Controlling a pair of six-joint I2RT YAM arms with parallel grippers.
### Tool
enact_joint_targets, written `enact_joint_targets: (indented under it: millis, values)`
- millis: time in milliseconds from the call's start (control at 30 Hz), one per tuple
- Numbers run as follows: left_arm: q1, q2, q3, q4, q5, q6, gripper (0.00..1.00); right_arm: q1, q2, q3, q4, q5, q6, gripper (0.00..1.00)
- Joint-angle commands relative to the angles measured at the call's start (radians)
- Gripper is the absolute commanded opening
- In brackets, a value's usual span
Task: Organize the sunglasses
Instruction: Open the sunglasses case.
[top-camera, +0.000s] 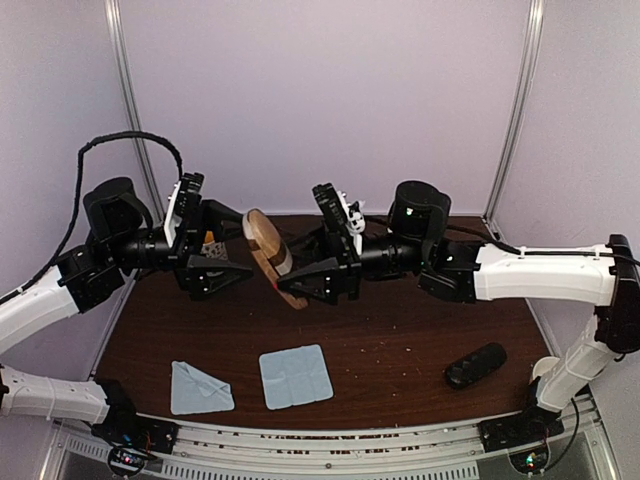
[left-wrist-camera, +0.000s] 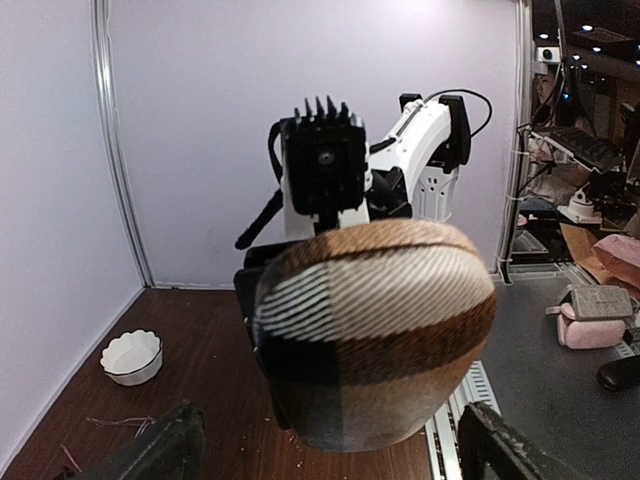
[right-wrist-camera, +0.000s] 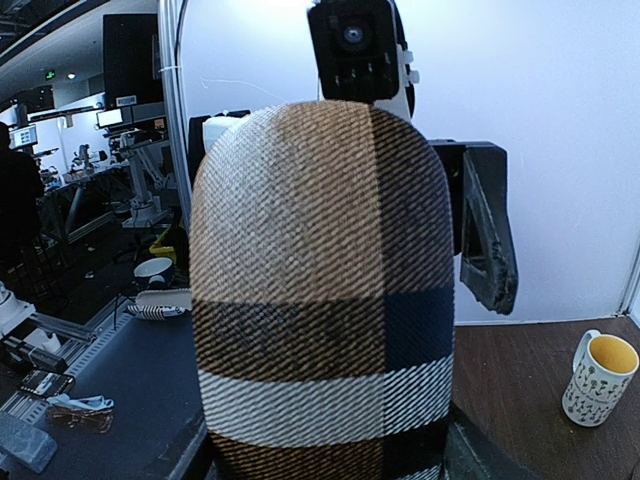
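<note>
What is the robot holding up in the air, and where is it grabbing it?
The right gripper holds the tan striped case by its lower end. The left gripper is open around the other end, not gripping.

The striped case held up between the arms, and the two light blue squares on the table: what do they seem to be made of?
The striped case: woven fabric cover, matte; a diagonal twill weave shows in tan, white and dark bands. What lies under it is hidden. The light blue squares: probably thin soft cloth, matte; fold creases show.
</note>
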Motion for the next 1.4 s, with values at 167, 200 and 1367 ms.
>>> enact_joint_targets:
  millis: [167,200,1367]
  values:
    - [0.006,0.010,-0.011,0.109,0.040,-0.083,0.83,0.011,0.047,0.075,-0.010,0.053,-0.016,0.17]
    - [0.007,0.014,-0.011,0.110,0.032,-0.086,0.82,0.010,0.052,0.078,-0.008,0.054,-0.017,0.17]
    - [0.006,0.036,0.060,-0.099,-0.236,0.012,0.19,0.011,-0.015,0.019,-0.064,0.459,-0.133,0.13]
